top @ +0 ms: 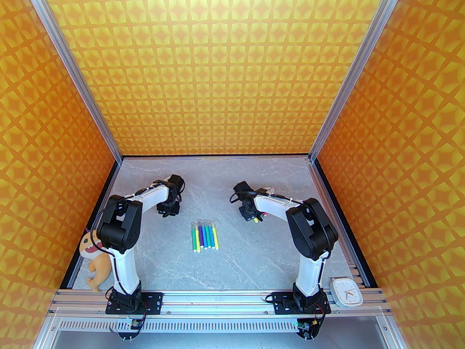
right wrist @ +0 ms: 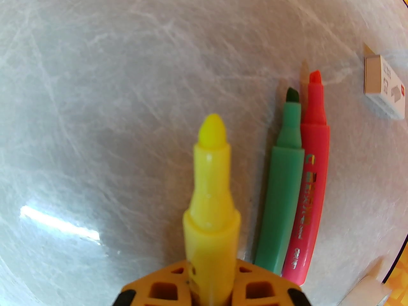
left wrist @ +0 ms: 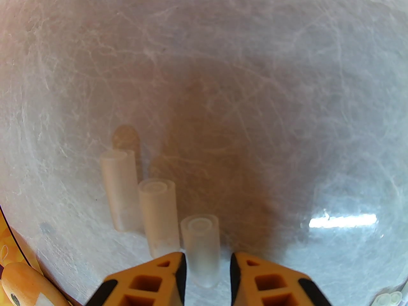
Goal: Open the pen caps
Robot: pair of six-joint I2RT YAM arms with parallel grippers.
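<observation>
On the marbled surface (top: pixel 254 260) a row of capped pens (top: pixel 205 235) is laid at the centre. At 2 o'clock from the row, the right gripper (right wrist: pixel 212 266) is clamped on an uncapped yellow pen (right wrist: pixel 212 183). A green pen (right wrist: pixel 285 177) and a red pen (right wrist: pixel 312 177), both uncapped, are laid touching at its 3 o'clock. At 10 o'clock from the row, the left gripper (left wrist: pixel 207 260) is seen with jaws apart around one cap (left wrist: pixel 202 234). Two more caps (left wrist: pixel 157 215) are lined up at that cap's 10 o'clock.

**Caps left, pens right**

A row of capped pens (top: pixel 205 235) lies in the middle of the table (top: pixel 232 271). Left of it, three pen caps (left wrist: pixel 157 215) sit side by side, one between the fingers (left wrist: pixel 153 282) of the left gripper (left wrist: pixel 207 261). Right of it, two uncapped pens (right wrist: pixel 287 186) lie touching, beside the held pen (right wrist: pixel 211 177) in the right gripper (right wrist: pixel 210 277).
</observation>
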